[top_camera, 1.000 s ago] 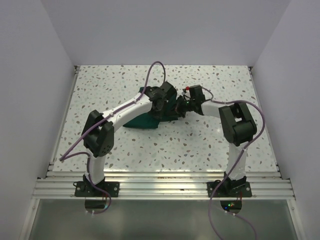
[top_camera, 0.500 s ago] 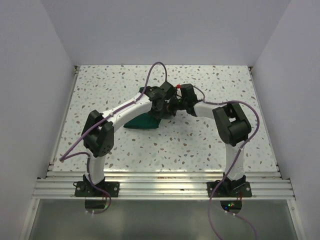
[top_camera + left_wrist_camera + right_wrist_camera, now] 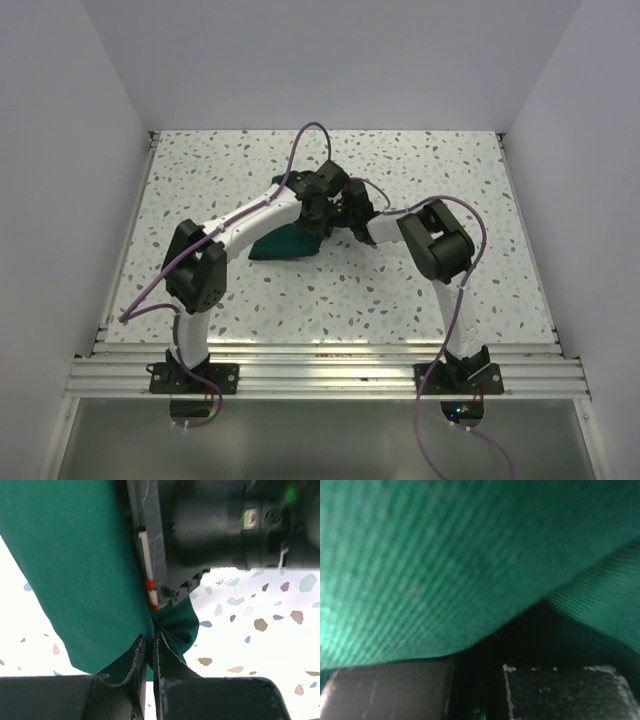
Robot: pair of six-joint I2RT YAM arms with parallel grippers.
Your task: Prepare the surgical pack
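Green ribbed cloth, the surgical pack [image 3: 283, 243], lies bunched near the middle of the speckled desk [image 3: 200, 180]. The left tool [image 3: 149, 647] is almost closed, pinching a fold's edge. The right tool [image 3: 477, 680] sits against the cloth; its grip cannot be told. Desk surface stretches wide on every side.

Dark green drape [image 3: 445, 555] above gripper [image 3: 478, 677]
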